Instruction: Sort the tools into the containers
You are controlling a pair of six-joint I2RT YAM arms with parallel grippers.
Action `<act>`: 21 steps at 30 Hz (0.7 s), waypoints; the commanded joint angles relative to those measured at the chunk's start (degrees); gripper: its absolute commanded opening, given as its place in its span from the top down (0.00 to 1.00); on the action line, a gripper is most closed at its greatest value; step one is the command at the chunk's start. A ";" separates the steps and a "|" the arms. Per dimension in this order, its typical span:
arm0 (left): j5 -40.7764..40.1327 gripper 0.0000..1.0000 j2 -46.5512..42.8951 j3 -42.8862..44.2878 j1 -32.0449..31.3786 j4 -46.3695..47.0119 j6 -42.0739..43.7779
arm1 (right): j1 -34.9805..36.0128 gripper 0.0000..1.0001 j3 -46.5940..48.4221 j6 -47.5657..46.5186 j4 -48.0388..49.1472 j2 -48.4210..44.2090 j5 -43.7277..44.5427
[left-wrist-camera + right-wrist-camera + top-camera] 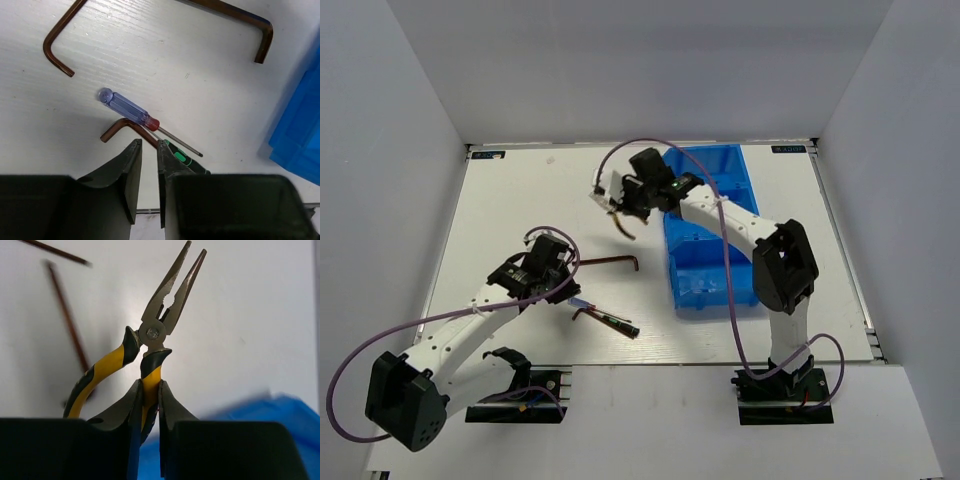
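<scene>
My right gripper (619, 203) (149, 385) is shut on one handle of yellow-and-black needle-nose pliers (155, 332) (621, 226), held above the table just left of the blue bins (672, 262) (282, 407). My left gripper (560, 283) (149, 142) is empty, its jaws almost together, just above a small brown hex key (122, 126). Beside that key lie a blue-red screwdriver (127, 108) and a dark green-marked screwdriver (189, 163) (619, 325). Two larger hex keys lie farther out, one on the left (56, 37) and one on the right (250, 19) (612, 260). I see no second pliers.
The three-compartment blue bin row runs front to back right of centre, and its corner shows in the left wrist view (300, 125). The right arm (740, 225) reaches over the bins. White walls close the table (520, 200) on three sides.
</scene>
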 commanded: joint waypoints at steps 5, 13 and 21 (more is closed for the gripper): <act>0.50 0.63 1.28 -2.23 0.31 1.10 -7.33 | -16.15 1.00 12.73 -8.11 5.25 4.86 21.52; 0.50 0.58 2.86 -3.38 0.31 3.74 -7.86 | -26.71 1.00 13.29 -21.82 12.88 10.14 21.89; 0.50 0.44 4.45 -3.91 0.31 2.60 -9.09 | -29.70 1.00 2.85 -26.32 20.01 8.49 15.75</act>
